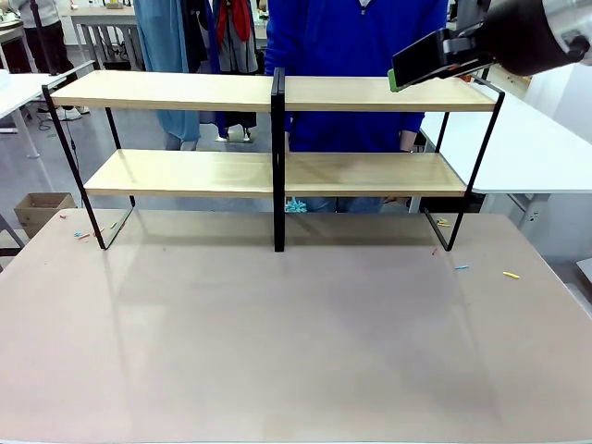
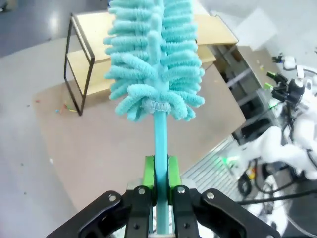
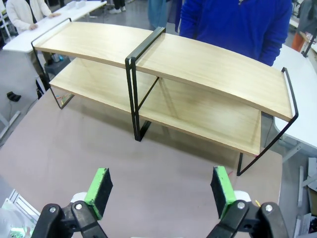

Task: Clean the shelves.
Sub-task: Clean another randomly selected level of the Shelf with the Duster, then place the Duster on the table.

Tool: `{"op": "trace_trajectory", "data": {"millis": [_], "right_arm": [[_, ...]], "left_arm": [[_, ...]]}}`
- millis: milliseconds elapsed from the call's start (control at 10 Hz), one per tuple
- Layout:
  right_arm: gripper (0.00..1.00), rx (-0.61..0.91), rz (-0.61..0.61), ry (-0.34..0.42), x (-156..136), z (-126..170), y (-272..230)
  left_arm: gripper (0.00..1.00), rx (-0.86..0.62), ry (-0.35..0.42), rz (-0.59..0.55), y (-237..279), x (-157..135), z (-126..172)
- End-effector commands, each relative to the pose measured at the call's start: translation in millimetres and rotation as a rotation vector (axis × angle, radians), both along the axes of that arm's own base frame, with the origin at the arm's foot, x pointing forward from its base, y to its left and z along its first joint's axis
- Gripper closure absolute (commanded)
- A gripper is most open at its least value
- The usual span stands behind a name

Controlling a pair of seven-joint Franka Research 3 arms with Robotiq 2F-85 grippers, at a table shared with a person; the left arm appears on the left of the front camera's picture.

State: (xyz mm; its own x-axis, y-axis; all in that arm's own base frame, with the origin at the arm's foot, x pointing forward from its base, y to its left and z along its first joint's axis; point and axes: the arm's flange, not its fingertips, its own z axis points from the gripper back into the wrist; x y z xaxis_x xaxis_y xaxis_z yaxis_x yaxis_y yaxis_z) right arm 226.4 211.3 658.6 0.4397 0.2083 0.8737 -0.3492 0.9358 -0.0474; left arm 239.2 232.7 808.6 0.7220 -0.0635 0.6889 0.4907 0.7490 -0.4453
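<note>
While L gripper (image 2: pixel 158 171) clamps teal duster (image 2: pixel 156 54), R gripper (image 3: pixel 161 191) gapes wide, holds nothing.

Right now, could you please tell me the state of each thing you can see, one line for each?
Two-tier light-wood shelves on a black metal frame: upright on the table, boards bare.
Turquoise fluffy duster with plastic handle: held upright.
Left gripper: jaws shut on the duster handle.
Right gripper: jaws open, nothing between them.
Brownish tabletop: small coloured scraps near its edges.

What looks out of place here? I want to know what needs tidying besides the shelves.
Small coloured scraps lie on the tabletop by the shelves' right and left feet. The boards themselves look bare and straight.
</note>
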Motion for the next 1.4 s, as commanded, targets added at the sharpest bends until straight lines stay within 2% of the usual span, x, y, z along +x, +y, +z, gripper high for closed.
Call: {"op": "trace_trajectory", "data": {"millis": [0,100,200,300,1300], "right_arm": [[0.0,0.006,0.006,0.004,1,1,-1],[0.0,0.006,0.006,0.004,1,1,-1],[0.0,0.006,0.006,0.004,1,1,-1],[0.0,0.006,0.006,0.004,1,1,-1],[0.0,0.006,0.006,0.004,1,1,-1]], "left_arm": [[0.88,-0.114,-0.048,0.072,16,-19,-25],[0.88,-0.158,-0.015,0.132,20,-21,-31],[0.88,-0.128,0.052,0.159,14,-11,-39],[0.88,-0.101,-0.01,0.096,39,-31,-23],[0.88,-0.101,-0.01,0.096,39,-31,-23]]}}
